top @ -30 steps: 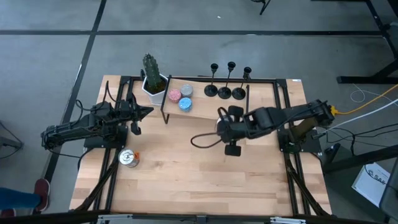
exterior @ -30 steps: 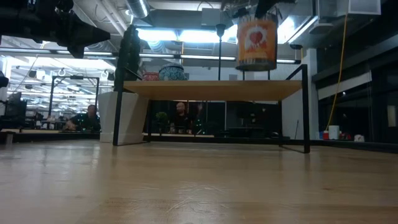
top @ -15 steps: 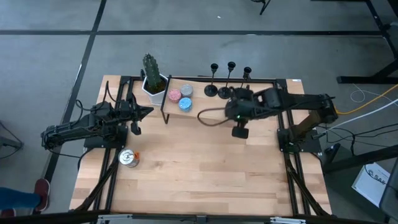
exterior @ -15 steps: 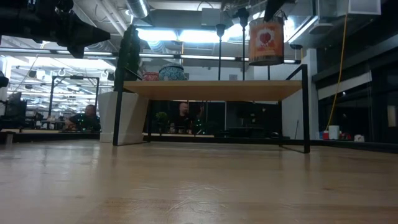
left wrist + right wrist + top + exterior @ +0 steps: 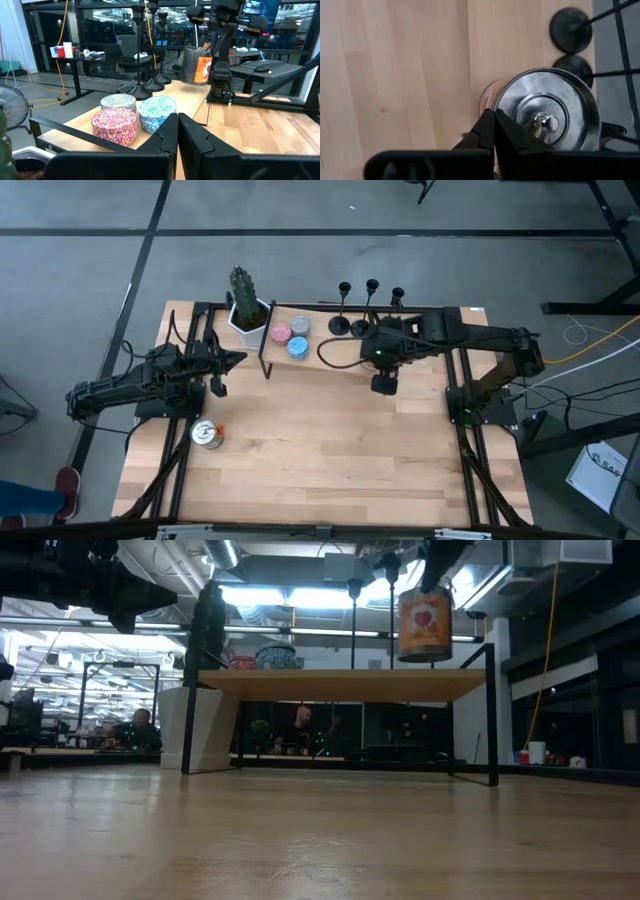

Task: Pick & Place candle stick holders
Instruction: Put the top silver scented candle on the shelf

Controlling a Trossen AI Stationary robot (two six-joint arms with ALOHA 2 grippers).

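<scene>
Three black candle stick holders [image 5: 362,328] stand on their round bases on the far right part of a raised wooden shelf [image 5: 340,685]. Their bases also show in the right wrist view [image 5: 570,30]. My right gripper [image 5: 438,568] is shut on a metal can with an orange label [image 5: 425,625], which hangs just in front of the holders, above shelf height. My left gripper [image 5: 177,125] is shut and holds nothing. It stays level at the table's left, pointing toward the shelf. My right gripper holds the can at the edge of its silver top [image 5: 498,102], beside the lid's small knob [image 5: 545,122]. Its fingers come steeply from above and hide what exactly they pinch. The can [image 5: 196,65] hangs below them, slightly tilted, clear of table and shelf.
Three round tins [image 5: 292,335] lie on the shelf's left part, with a cactus in a white pot [image 5: 245,310] beside it. A second can [image 5: 207,434] stands on the table near my left arm. A black cable [image 5: 335,352] loops off my right arm.
My right gripper has carried the can toward the table's far edge and a little up, from over the middle of the table to just in front of the candle stick holders. It has stayed shut, and the can has stayed hanging below it.
</scene>
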